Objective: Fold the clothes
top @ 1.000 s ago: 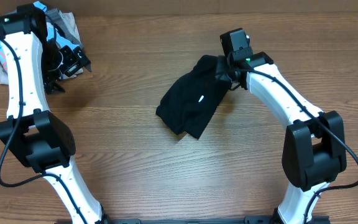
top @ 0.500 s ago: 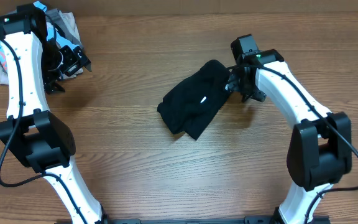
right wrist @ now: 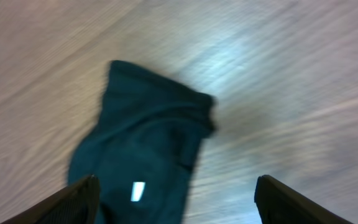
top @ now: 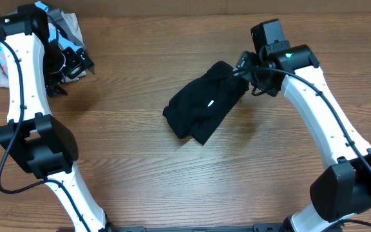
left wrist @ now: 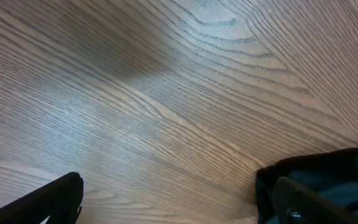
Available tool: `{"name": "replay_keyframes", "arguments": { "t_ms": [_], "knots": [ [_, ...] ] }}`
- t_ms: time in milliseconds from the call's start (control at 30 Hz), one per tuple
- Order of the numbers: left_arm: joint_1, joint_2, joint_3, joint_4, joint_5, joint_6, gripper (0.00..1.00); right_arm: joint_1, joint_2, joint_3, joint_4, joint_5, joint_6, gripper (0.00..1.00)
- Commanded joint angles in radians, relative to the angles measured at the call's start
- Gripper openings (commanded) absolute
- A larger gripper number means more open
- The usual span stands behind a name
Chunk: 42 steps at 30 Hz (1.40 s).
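Black garment (top: 205, 106) heaped on wooden table (top: 172, 180); left hand (left wrist: 176, 182), right hand (right wrist: 177, 182) both spread wide, empty.

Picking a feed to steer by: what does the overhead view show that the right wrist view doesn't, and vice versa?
Only overhead: the whole black garment lying crumpled mid-table, the pile of other clothes at the far left corner, and the left pincer beside that pile. Only right wrist: a blurred close look past the right pincer, its fingers spread with nothing between them, down onto the garment's bunched end. Both: the garment's small white label and the wooden table.
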State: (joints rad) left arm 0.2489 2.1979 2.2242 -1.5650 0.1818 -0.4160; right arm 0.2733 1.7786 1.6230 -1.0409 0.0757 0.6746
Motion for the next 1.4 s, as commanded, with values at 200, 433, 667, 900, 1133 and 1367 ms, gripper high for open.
{"name": "replay_keyframes", "arguments": {
  "t_ms": [200, 433, 667, 900, 1133, 1367],
  "knots": [
    [-0.015, 0.0, 0.021, 0.002, -0.005, 0.012, 1.0, 0.085, 0.133, 0.0, 0.045, -0.121, 0.008, 0.81],
    [-0.016, 0.0, 0.021, 0.0, -0.005, 0.013, 1.0, 0.119, 0.257, 0.0, 0.051, -0.156, 0.03, 0.8],
    [-0.02, 0.0, 0.021, 0.002, -0.005, 0.012, 1.0, 0.119, 0.309, 0.0, 0.041, -0.151, 0.037, 0.79],
    [-0.023, -0.001, 0.021, 0.002, -0.005, 0.012, 1.0, 0.119, 0.314, -0.001, 0.019, -0.1, 0.036, 0.63],
    [-0.027, -0.001, 0.021, 0.002, -0.006, 0.013, 1.0, 0.119, 0.315, -0.001, 0.017, -0.086, 0.033, 0.45],
    [-0.027, -0.001, 0.021, 0.003, -0.005, 0.012, 1.0, 0.119, 0.315, -0.001, -0.028, -0.001, 0.033, 0.14]
  ]
}}
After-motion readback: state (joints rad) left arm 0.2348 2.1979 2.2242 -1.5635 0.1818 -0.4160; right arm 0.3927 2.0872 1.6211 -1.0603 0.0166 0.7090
